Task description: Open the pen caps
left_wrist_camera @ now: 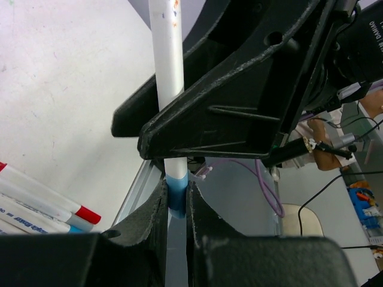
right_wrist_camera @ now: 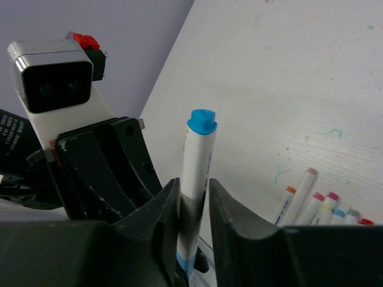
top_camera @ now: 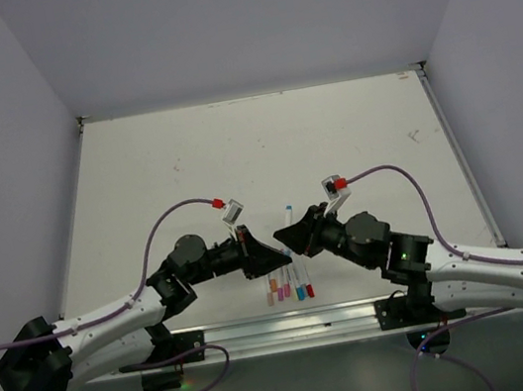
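A blue pen [right_wrist_camera: 200, 143] is held above the tabletop [top_camera: 351, 130] between both claws. Its lower blue cap [left_wrist_camera: 176, 200] is pinched in the narrowed left claw [left_wrist_camera: 178, 186], and its white barrel is clasped by the right claw [right_wrist_camera: 194, 183]. The other pens [top_camera: 289, 287] lie below, near the tabletop's front edge.

Overhead — wrist views close, probably same pen [left_wrist_camera: 166, 66]

The left fingers [left_wrist_camera: 149, 233] and right fingers [right_wrist_camera: 239, 215] crowd one pen [right_wrist_camera: 196, 155] over the surface [top_camera: 263, 145], closing any passage between them. A row of pens [top_camera: 290, 289] blocks the strip toward the near edge; the far half lies open to the back wall [top_camera: 232, 20].
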Motion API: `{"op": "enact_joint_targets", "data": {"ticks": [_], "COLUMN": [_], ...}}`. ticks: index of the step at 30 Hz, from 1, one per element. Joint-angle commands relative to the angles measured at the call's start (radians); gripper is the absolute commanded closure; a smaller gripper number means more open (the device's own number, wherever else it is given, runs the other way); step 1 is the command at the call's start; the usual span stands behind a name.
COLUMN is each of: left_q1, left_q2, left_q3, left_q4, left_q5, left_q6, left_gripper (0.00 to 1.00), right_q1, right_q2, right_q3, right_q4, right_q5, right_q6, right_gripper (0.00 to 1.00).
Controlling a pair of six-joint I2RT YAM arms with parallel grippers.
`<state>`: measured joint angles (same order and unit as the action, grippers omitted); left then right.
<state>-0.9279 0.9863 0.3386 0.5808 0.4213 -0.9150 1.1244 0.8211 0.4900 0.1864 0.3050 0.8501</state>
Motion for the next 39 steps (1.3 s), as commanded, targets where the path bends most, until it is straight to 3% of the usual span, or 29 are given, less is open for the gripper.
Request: {"op": "enact_joint_targets", "data": {"ticks": [1, 2, 3, 4, 10, 14, 21, 30, 31, 32, 34, 35, 37, 39], "left_q1": [-0.005, -0.005, -0.005, -0.005, -0.005, -0.005, -0.005, -0.005, -0.005, -0.005, -0.005, -0.005, -0.003, 0.006], "left_q2": [-0.006, -0.008, -0.006, -0.006, -0.041, -0.093, -0.166, -0.141, -0.147, -0.162, -0.155, -0.118, -0.057, 0.047], "left_q3": [0.045, 0.04, 0.039, 0.033, -0.03, -0.078, -0.093, -0.055, -0.05, -0.015, 0.099, 0.146, 0.277, 0.356], "left_q4": [0.054, 0.053, 0.06, 0.07, 0.086, 0.103, 0.05, 0.002, -0.027, -0.173, -0.379, -0.576, -0.755, -0.886], "left_q5": [0.042, 0.042, 0.042, 0.048, -0.016, -0.046, -0.09, -0.087, -0.137, -0.185, -0.41, -0.502, -0.708, -0.769], "left_q6": [0.041, 0.042, 0.042, 0.041, 0.03, 0.047, 0.064, 0.099, 0.105, 0.113, 0.134, 0.131, 0.085, 0.09], "left_gripper": [1.0, 1.0, 1.0, 1.0, 1.0, 1.0, 1.0, 1.0, 1.0, 1.0, 1.0, 1.0, 1.0, 1.0], "right_q1": [-0.002, -0.003, -0.002, -0.002, -0.006, -0.073, -0.359, -0.37, -0.373, -0.373, -0.402, -0.409, -0.423, -0.439], "right_q2": [0.027, 0.033, 0.041, 0.046, -0.023, -0.071, -0.05, 0.058, 0.065, 0.072, 0.131, 0.165, 0.264, 0.328], "right_q3": [0.042, 0.044, 0.045, 0.047, -0.059, -0.077, -0.057, -0.027, -0.004, 0.025, 0.128, 0.169, 0.281, 0.375], "right_q4": [0.084, 0.094, 0.099, 0.1, 0.249, 0.312, 0.321, 0.368, 0.325, 0.18, 0.041, -0.122, -0.3, -0.392], "right_q5": [-0.032, -0.041, -0.041, -0.037, 0.115, 0.143, -0.085, -0.216, -0.202, -0.155, -0.136, -0.121, -0.055, -0.037], "right_q6": [-0.019, -0.019, -0.019, -0.017, -0.029, -0.04, 0.027, 0.04, 0.027, 0.018, -0.017, -0.022, -0.065, -0.088], "right_gripper": [0.75, 0.82, 0.96, 1.0, 1.0, 1.0, 1.0, 1.0, 1.0, 1.0, 1.0, 1.0, 1.0, 1.0]}}
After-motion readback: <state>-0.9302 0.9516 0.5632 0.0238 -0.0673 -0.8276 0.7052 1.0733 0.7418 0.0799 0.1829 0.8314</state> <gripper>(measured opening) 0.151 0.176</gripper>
